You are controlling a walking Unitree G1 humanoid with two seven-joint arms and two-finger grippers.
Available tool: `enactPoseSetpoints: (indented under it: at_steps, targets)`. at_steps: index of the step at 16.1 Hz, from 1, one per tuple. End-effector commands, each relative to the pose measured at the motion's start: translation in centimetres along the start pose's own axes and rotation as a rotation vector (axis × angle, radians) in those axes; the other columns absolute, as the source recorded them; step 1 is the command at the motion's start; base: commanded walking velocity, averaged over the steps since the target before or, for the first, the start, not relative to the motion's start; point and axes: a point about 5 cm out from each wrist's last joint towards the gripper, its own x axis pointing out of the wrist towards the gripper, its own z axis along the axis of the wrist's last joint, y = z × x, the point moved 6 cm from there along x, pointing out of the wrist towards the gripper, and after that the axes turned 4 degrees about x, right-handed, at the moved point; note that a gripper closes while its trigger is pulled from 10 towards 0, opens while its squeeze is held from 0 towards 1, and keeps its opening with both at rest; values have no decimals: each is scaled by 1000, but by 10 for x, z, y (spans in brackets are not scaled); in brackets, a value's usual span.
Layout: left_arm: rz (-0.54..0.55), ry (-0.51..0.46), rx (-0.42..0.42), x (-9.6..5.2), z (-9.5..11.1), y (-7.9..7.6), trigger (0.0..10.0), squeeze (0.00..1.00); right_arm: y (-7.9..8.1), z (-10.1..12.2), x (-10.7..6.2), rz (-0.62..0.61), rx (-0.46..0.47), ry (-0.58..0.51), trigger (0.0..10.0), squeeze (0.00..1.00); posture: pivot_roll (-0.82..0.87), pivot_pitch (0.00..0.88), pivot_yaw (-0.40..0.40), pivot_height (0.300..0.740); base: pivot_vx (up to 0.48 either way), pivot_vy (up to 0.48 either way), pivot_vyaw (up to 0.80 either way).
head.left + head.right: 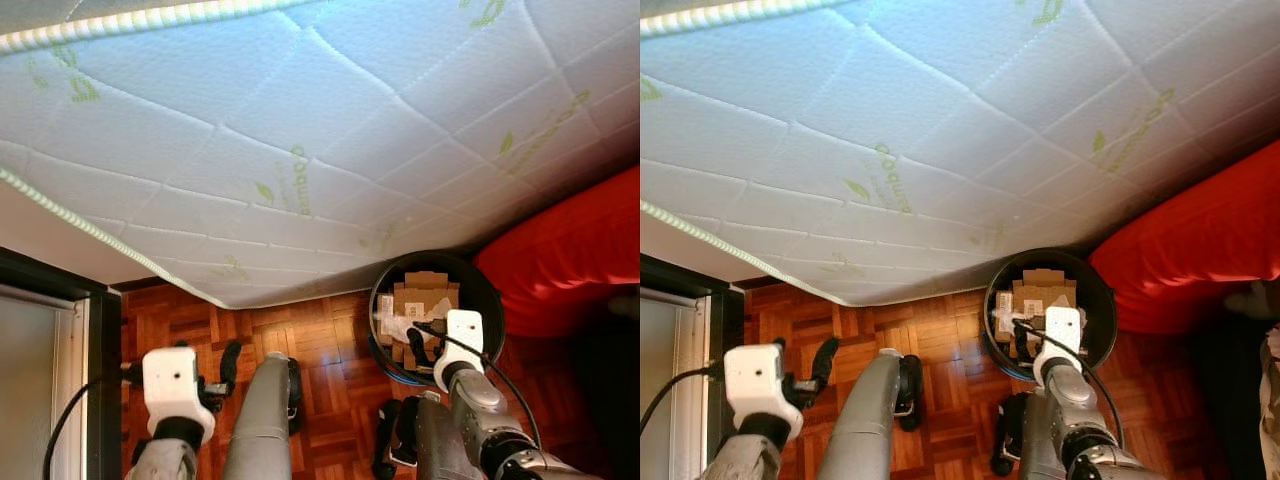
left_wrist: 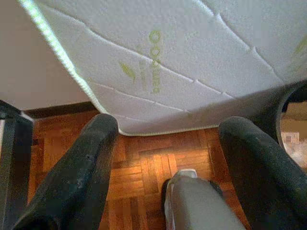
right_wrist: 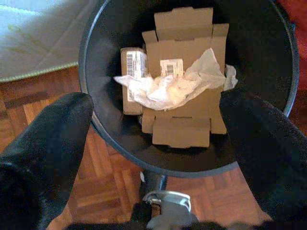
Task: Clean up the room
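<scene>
Two black-fingered grippers show, and the black round bin (image 3: 96, 139) serves as the landmark here. The right gripper (image 3: 158, 143) hangs directly above the bin's near rim, its fingers (image 3: 48, 143) spread wide apart and holding nothing, one to each side of the opening. Inside the bin, on its bottom, lies a flattened brown cardboard box (image 3: 184, 122) with a white printed label, a smaller labelled carton (image 3: 132, 79) tucked against its side, and a crumpled white sheet of paper or plastic wrap (image 3: 168, 91) draped loose across the top of the cardboard, touching neither finger. The bin stands on a reddish parquet floor (image 1: 320, 345), wedged close against the edge of a white quilted mattress (image 1: 300, 130) with green leaf print, which overhangs the far side of the bin. Just beside the bin on the robot's right sits a red cushion or beanbag (image 1: 575, 250). The left gripper (image 2: 168, 167) hovers well apart from the bin, on its left, over bare parquet, jaws also open and empty; the bin's rim is just visible at the edge of the left wrist view
</scene>
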Motion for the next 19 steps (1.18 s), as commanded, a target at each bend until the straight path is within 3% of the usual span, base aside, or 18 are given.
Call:
enactPoseSetpoints:
  at_steps: [1,6,9,10,11,15,19]
  targets:
    - [0,83,12,-6,-27,5,10000,0,-3,-21,-7,6,-13,38,10000,0,229,443,38,662,0,0,0]
    - [-28,191,23,9,-70,14,10000,0,-17,-7,-9,-11,19,-55,10000,0,171,302,20,662,0,0,0]
    - [-37,235,36,19,-93,16,10000,0,-26,-14,-13,-38,48,-53,10000,0,138,212,19,662,0,0,0]
    - [-24,214,48,32,-91,22,10000,0,-31,-23,-18,-51,60,-49,10000,0,122,168,18,662,0,0,0]
    - [-23,204,49,35,-89,22,10000,0,-31,-23,-18,-51,61,-51,10000,0,122,168,18,662,0,0,0]
    - [-82,99,92,66,-66,6,10000,0,-27,-21,-18,-26,78,-65,10000,0,68,107,-9,662,0,0,0]
    - [-93,71,78,77,-64,-4,10000,0,-19,-16,-16,28,91,-78,10000,0,54,77,-14,662,0,0,0]
